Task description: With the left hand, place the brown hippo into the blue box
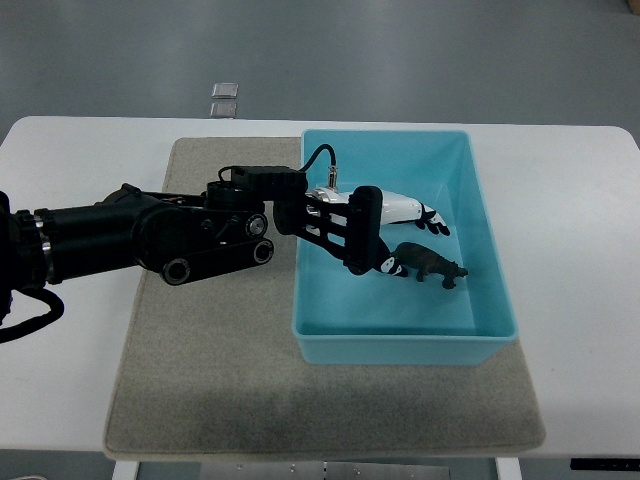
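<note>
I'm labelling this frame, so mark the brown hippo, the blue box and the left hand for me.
brown hippo (432,264), top view, on its back, mid-body.
blue box (400,349), top view, on the near wall.
left hand (385,215), top view, on the middle of the hand, above the box floor.

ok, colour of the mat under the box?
Beige-grey mat, under the blue box; top view, the only one.

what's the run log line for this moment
left robot hand: over blue box, fingers open | brown hippo: inside box, by fingertips | right arm: not in view
</note>
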`<act>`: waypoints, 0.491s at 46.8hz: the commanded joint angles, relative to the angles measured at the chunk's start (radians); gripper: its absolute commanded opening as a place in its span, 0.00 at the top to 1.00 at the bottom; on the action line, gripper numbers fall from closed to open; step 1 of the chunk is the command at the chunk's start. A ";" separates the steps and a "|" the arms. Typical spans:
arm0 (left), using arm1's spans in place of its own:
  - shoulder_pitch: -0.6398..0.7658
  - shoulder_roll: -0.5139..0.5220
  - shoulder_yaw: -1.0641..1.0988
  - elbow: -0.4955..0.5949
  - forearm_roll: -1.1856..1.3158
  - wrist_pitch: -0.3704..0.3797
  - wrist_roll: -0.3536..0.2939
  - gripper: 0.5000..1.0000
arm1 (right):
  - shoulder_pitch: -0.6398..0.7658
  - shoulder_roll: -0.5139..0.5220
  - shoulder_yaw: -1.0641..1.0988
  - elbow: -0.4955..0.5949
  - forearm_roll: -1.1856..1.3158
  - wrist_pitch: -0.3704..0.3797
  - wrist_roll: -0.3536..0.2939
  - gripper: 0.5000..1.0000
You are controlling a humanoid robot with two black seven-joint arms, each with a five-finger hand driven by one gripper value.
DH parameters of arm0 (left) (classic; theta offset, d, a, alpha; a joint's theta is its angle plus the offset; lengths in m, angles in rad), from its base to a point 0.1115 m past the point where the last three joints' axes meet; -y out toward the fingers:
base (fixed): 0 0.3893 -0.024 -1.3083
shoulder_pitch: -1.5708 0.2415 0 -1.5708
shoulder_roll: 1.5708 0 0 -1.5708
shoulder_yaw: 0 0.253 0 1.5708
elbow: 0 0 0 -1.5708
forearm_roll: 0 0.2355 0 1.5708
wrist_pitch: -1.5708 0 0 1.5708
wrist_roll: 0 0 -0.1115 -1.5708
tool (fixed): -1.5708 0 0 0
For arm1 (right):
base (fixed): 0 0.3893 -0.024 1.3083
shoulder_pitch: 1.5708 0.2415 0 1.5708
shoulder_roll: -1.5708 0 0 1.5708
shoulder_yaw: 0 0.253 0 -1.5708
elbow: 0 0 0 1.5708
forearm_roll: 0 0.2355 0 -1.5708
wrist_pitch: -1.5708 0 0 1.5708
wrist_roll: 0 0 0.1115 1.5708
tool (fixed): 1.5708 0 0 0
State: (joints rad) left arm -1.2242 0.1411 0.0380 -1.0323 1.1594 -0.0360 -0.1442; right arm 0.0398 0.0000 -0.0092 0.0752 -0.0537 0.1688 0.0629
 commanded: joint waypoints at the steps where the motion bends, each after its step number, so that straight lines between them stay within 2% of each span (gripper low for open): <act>1: -0.003 0.002 -0.009 0.000 -0.006 0.002 -0.002 0.02 | 0.000 0.000 0.000 0.000 0.000 0.000 0.000 0.13; 11: -0.006 0.023 -0.090 0.000 -0.017 0.007 -0.006 0.02 | 0.000 0.000 0.000 0.000 0.000 0.000 0.000 0.13; 23: -0.006 0.109 -0.236 0.008 -0.131 0.007 -0.006 0.02 | 0.000 0.000 0.000 0.000 0.000 0.000 0.000 0.13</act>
State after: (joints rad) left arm -1.2308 0.2282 -0.1649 -1.0287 1.0754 -0.0289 -0.1507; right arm 0.0401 0.0000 -0.0092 0.0752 -0.0537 0.1689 0.0629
